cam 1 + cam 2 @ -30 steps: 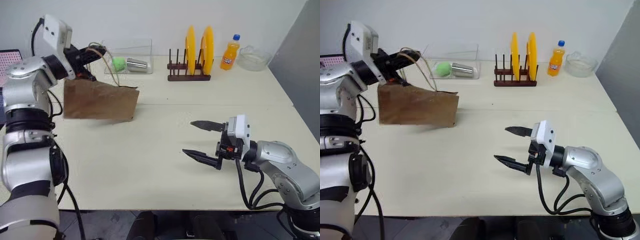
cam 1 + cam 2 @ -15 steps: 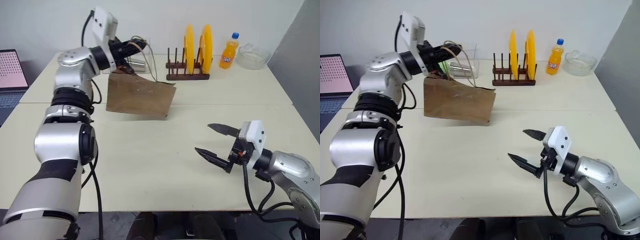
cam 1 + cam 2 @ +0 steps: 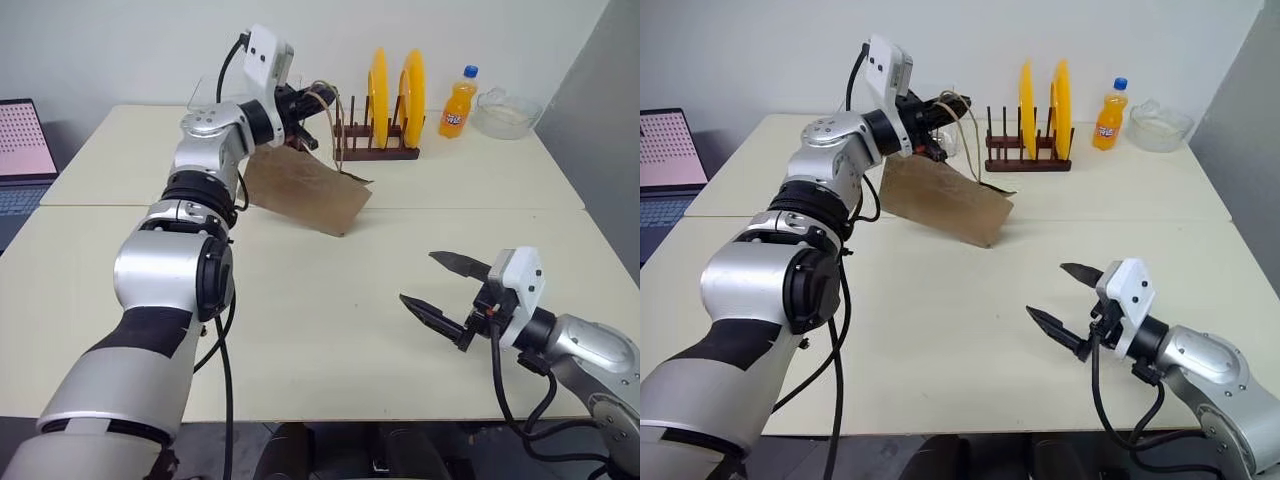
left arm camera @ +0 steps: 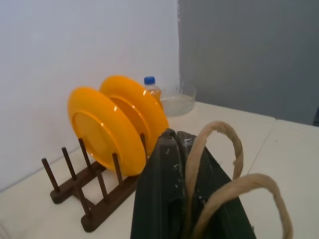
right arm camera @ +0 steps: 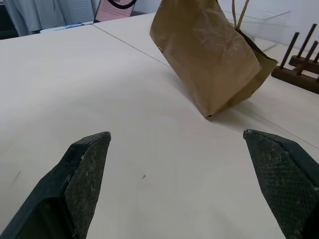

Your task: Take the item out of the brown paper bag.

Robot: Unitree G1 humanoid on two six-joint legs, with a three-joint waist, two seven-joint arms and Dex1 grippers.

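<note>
While tilted, brown paper bag (image 3: 305,190) hangs | left jaws clenched on handles (image 4: 224,169) | right jaws released, well apart

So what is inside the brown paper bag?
Its contents cannot be seen: the brown paper bag hangs tilted by its cord handles from the shut left gripper, and its paper walls cover the inside.

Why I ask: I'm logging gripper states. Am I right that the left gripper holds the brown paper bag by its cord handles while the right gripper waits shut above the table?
Not quite. The right gripper is open, fingers spread wide, as the right wrist view shows. The left gripper does hold the brown paper bag by its cord handles.
</note>
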